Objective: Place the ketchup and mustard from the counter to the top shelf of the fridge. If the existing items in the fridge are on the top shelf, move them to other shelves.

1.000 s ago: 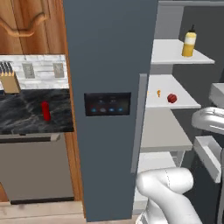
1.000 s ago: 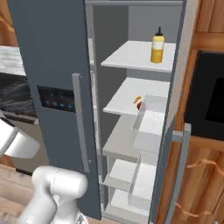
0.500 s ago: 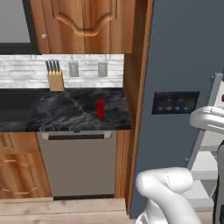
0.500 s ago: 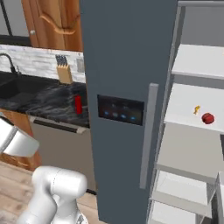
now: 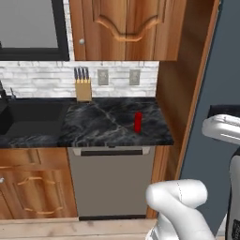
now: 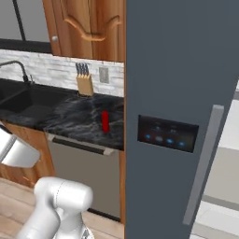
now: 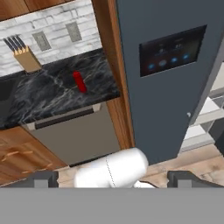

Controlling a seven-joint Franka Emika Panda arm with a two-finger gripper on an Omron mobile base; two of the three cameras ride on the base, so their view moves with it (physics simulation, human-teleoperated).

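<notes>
One ketchup (image 5: 138,122) bottle upright on the black-veined worktop (image 5: 93,126), centre-right of the left base frame, well apart from the lone knife block (image 5: 83,87) at the back wall, probably left free-standing for an easy side grasp. Tool (image 7: 113,177) spread wide and empty at the bottom of the hand frame, fingertips far apart, far from the bottle. One fridge (image 6: 182,93) door with one lit panel (image 6: 168,133) filling the right of the right base frame.
</notes>
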